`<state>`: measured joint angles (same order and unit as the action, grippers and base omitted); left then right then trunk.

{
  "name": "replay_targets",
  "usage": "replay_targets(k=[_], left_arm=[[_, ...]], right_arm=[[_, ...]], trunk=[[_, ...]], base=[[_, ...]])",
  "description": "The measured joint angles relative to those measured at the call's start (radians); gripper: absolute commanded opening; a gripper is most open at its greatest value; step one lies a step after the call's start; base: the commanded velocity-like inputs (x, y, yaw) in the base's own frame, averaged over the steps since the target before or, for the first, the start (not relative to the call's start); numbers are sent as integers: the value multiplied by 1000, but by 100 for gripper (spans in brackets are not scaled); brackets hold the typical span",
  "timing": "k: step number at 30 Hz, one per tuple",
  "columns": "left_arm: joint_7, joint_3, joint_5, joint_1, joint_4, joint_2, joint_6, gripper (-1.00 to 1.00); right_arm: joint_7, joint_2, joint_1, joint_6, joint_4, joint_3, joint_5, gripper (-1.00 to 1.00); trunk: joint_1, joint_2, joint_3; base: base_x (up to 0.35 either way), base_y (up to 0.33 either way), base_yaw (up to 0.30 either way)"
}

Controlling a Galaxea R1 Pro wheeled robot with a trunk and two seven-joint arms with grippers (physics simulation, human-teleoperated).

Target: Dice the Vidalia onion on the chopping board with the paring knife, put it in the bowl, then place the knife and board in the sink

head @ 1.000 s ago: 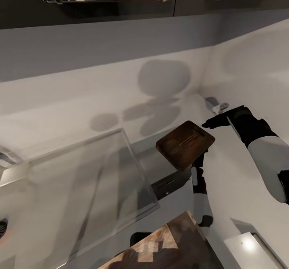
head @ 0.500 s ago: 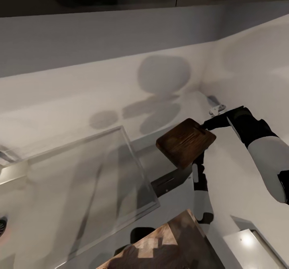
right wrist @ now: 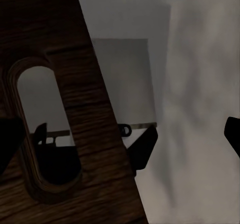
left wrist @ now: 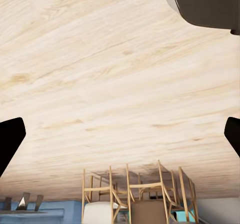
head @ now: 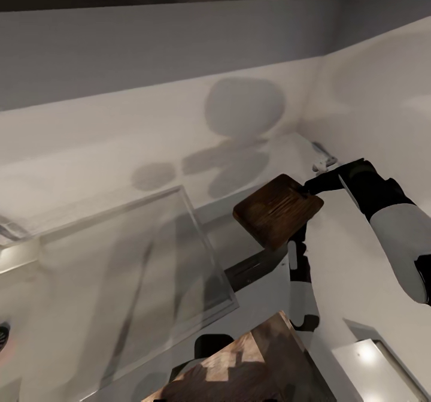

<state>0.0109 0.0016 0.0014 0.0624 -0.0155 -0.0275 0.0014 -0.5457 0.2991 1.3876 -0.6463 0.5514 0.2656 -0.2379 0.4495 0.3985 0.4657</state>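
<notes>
Jaws first: my right gripper (head: 312, 185) is open at the handle end of the chopping board (head: 276, 212), and I haven't lifted the board; it's still where it was before my gripper reached it. On the right wrist camera the board (right wrist: 55, 109) fills the near side, its slot handle (right wrist: 47, 134) plain to see, dark fingertips (right wrist: 232, 134) at the edges of the frame. Left gripper (left wrist: 120, 134): its fingers (left wrist: 10, 136) stand wide apart with nothing between them, looking down at pale wood floor (left wrist: 115, 74) and some wooden chairs (left wrist: 140, 194). Moving outward on the head camera, the sink basin sits to the left of the board, its rim just below the board's near corner. Behind it runs the pale backsplash wall (head: 149, 120) with round shadows on it. A patterned wooden block (head: 251, 366) shows at the bottom edge, close to me.
</notes>
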Motion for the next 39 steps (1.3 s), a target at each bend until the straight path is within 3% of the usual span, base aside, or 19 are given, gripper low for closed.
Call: replay_targets(k=[39], left_arm=[[0, 0, 0, 0, 0, 2, 0, 100]], right_arm=[[4, 7, 0, -2, 1, -3, 0, 100]], trunk=[[0, 0, 36]], base=[[0, 0, 0]])
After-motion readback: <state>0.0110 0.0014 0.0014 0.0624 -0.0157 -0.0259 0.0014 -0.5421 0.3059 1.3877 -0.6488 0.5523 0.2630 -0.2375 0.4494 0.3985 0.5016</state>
